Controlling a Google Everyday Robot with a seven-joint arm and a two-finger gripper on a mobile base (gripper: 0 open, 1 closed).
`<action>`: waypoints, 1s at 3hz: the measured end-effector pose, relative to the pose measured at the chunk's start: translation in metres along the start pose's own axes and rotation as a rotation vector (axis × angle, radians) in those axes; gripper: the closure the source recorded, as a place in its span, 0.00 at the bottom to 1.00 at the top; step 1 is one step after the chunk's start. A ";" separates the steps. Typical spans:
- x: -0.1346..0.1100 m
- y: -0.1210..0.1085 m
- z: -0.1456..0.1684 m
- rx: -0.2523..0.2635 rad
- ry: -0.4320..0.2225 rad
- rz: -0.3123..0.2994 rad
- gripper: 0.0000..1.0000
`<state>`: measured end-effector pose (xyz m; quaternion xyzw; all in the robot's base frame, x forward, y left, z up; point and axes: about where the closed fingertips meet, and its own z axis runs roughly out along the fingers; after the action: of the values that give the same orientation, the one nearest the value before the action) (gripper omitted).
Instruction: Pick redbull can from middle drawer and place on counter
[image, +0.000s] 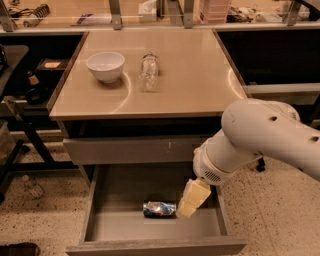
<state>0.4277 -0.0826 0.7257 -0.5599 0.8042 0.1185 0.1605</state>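
Note:
The redbull can (159, 209) lies on its side on the floor of the open middle drawer (120, 227), near the centre. My gripper (190, 201), with cream-coloured fingers, hangs inside the drawer just right of the can, its tip close to the can's right end. The white arm (260, 140) reaches in from the right. The beige counter (190, 75) is the cabinet top above the drawer.
A white bowl (105, 66) and a clear plastic bottle (148, 71) lying down sit on the counter's back left. A closed drawer front with white scratch marks (130, 150) is above the open drawer. Dark side tables flank the cabinet.

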 end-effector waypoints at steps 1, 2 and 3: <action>0.000 0.000 0.002 -0.001 -0.002 0.001 0.00; 0.000 0.002 0.004 0.006 -0.005 0.010 0.00; 0.001 0.008 0.039 -0.013 -0.038 0.060 0.00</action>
<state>0.4245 -0.0658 0.6897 -0.5341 0.8167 0.1393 0.1685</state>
